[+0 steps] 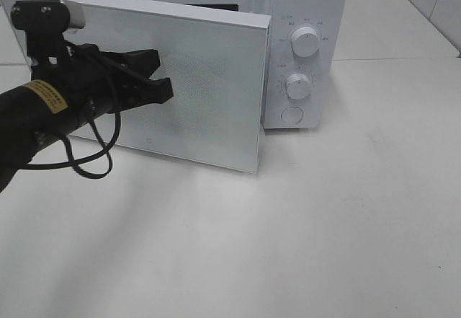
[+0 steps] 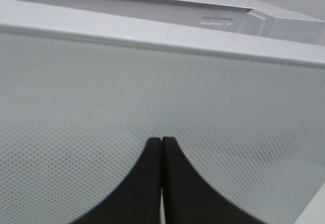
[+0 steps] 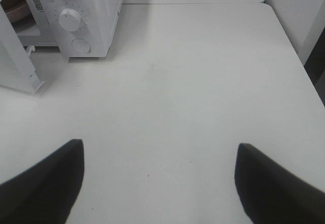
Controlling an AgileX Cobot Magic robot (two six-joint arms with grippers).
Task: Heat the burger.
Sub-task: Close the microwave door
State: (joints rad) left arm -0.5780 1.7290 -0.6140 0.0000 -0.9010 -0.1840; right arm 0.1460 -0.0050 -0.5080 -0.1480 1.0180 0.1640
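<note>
The burger is hidden from every view. A white microwave (image 1: 310,8) stands at the back of the table, its door (image 1: 209,80) swung partly open toward me. My left gripper (image 1: 164,80) is shut, and its fingertips rest against the dotted outer face of the door (image 2: 228,107); in the left wrist view the left gripper (image 2: 161,140) shows both fingers pressed together with nothing between them. My right gripper (image 3: 158,145) hangs open over bare table, out of the exterior high view. A pink plate rim (image 3: 19,12) peeks from inside the microwave (image 3: 96,10).
Two round knobs (image 1: 305,42) (image 1: 297,85) and a round button (image 1: 291,114) sit on the microwave's right-hand panel. The white table (image 1: 324,224) stretches out in front and to the right. A black cable (image 1: 90,166) loops under my left arm.
</note>
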